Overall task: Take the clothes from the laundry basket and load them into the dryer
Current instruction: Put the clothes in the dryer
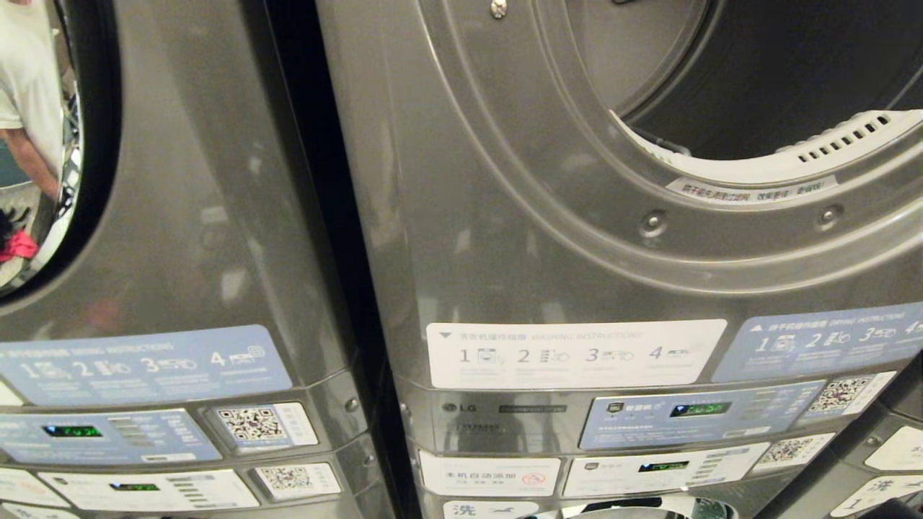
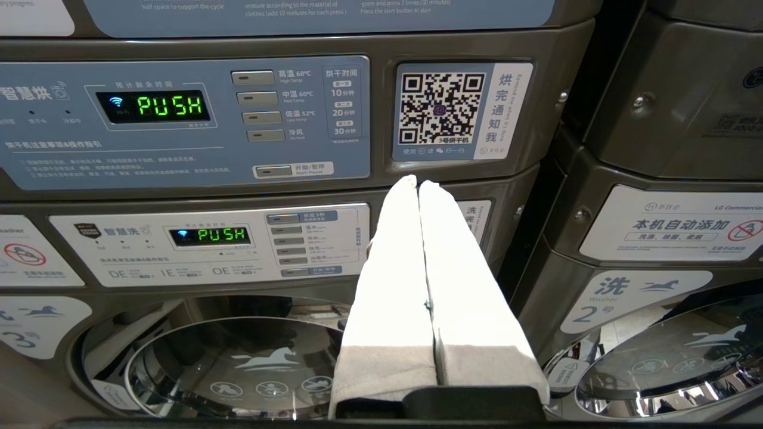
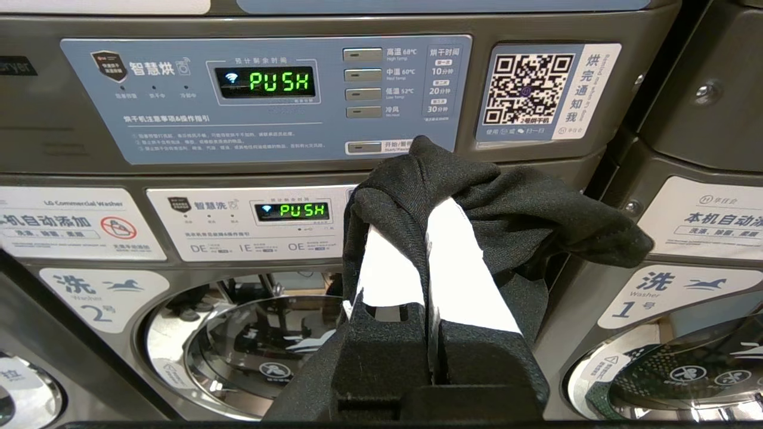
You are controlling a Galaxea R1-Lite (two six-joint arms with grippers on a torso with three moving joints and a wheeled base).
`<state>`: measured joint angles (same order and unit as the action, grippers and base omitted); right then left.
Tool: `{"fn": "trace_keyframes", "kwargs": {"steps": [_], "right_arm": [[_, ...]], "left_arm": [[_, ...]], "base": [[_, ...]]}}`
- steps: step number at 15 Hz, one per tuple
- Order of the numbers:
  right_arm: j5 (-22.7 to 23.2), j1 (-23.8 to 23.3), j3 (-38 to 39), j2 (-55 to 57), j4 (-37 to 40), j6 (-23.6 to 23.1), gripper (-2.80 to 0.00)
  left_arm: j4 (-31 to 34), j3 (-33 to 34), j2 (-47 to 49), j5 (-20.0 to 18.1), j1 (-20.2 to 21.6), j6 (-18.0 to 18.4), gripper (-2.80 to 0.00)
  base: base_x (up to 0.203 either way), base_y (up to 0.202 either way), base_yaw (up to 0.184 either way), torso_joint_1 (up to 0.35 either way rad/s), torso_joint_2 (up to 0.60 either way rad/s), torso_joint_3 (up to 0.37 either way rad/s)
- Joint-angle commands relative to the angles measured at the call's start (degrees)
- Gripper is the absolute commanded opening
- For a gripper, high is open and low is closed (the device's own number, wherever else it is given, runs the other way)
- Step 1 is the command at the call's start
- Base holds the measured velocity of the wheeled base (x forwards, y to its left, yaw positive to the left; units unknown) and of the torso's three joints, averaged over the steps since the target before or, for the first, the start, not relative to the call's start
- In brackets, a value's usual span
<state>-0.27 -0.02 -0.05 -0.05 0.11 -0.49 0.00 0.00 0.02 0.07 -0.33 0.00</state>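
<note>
The right gripper (image 3: 424,238) has its white fingers (image 3: 459,268) pinched together on a black garment (image 3: 495,208). The cloth is bunched over the fingertips, with one fold sticking out sideways past them and another tail hanging down beside the gripper's black body. It looks light and thoroughly limp, a thin knit by the look of it, so it should drape wherever it is carried and could snag on an edge rather than slide off cleanly. The hold sits in the middle of the bunch, which I'd judge secure enough, though loose ends will trail.

Straight ahead of that gripper is the dryer control panel (image 3: 262,95), its display reading PUSH, with a washer door (image 3: 262,345) lower down. The open dryer drum (image 1: 779,79) is higher up on the stacked machine, its white lint-filter rim (image 1: 793,155) at the lower lip of the opening; the garment would have to be lifted to clear that lip.

The left gripper (image 2: 418,185) is pressed closed with nothing between its fingers, pointing at the neighbouring machine's QR sticker (image 2: 441,110).
</note>
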Motion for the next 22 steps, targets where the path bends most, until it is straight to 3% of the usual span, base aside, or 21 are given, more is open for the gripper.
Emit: {"fn": "trace_keyframes", "kwargs": {"steps": [1,10,16,22], "right_arm": [[0.0,0.0,0.0,0.0,0.0,0.0,-2.80],[-0.1,0.0,0.0,0.0,0.0,0.2,-2.80],[-0.3,0.0,0.0,0.0,0.0,0.2,-2.80],[0.0,0.0,0.0,0.0,0.0,-0.7,-2.80]], "left_arm": [[0.0,0.0,0.0,0.0,0.0,0.0,-2.80],[0.0,0.0,0.0,0.0,-0.1,0.0,-2.80],[0.0,0.0,0.0,0.0,0.0,-0.1,-2.80],[0.0,0.0,0.0,0.0,0.0,-0.1,-2.80]], "base": [[0.000,0.000,0.000,0.000,0.00,0.000],[0.000,0.000,0.000,0.000,0.00,0.000],[0.176,0.000,-0.001,0.009,0.00,0.001],[0.010,0.000,0.000,0.002,0.00,0.000]]}}
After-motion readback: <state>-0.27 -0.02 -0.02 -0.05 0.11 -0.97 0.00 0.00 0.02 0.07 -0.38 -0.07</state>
